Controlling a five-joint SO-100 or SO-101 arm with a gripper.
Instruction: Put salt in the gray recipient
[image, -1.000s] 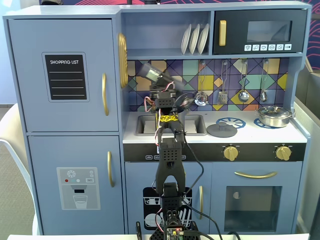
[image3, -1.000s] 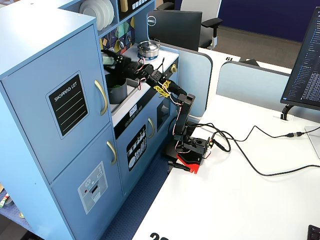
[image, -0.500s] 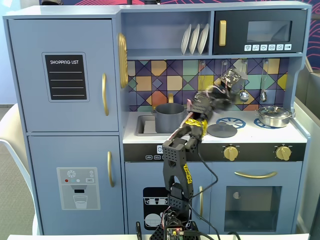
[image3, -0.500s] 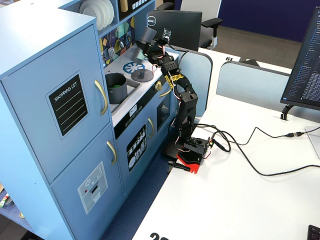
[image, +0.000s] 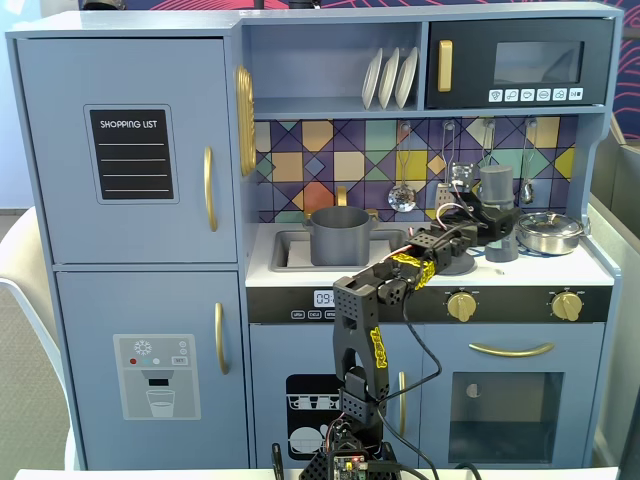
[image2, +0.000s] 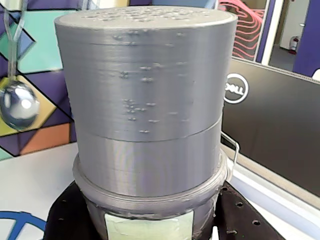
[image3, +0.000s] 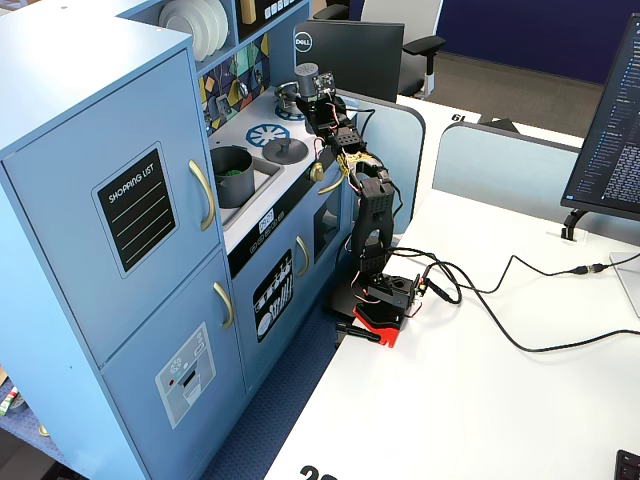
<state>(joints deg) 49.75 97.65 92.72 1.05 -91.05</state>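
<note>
The salt shaker, a tall slim gray cylinder, stands upright on the stove top at the right of the toy kitchen. It fills the wrist view, with its light green label at the bottom edge. My gripper reaches in from the left, and its black jaws press both sides of the shaker. The gray recipient, a matte pot with side handles, sits in the sink to the left. In the other fixed view the pot shows green inside, and the shaker and gripper are further back.
A shiny steel pan stands just right of the shaker. A flat gray lid lies on the burner between sink and shaker. A ladle and utensils hang on the back wall. A Dell monitor stands behind the kitchen's side.
</note>
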